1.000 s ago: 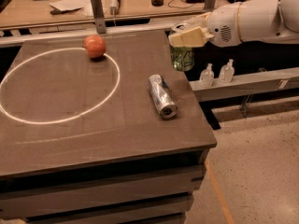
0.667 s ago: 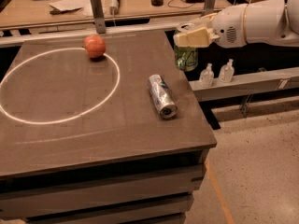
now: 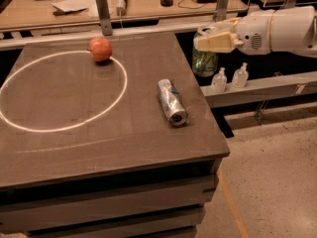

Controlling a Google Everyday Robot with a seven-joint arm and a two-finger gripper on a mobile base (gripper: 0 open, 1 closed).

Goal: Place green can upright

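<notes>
The cream two-finger gripper point(image 3: 208, 41) is beyond the right edge of the dark wooden table point(image 3: 99, 148). It grips the upper part of the upright green-and-white aluminium drink can point(image 3: 204, 63). The silver cylindrical can point(image 3: 172, 102) lies on its side on the table near that edge. The round red apple point(image 3: 100, 49) sits on the far arc of the white painted circle point(image 3: 29, 125). Two small clear plastic bottles point(image 3: 219, 80) stand on a ledge just right of the drink can.

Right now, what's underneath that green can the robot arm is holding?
Nothing supports it: the green can hangs in the gripper just past the table edge, above a dark gap. Two small bottles stand nearby. The gripper covers the can's upper side.
</notes>
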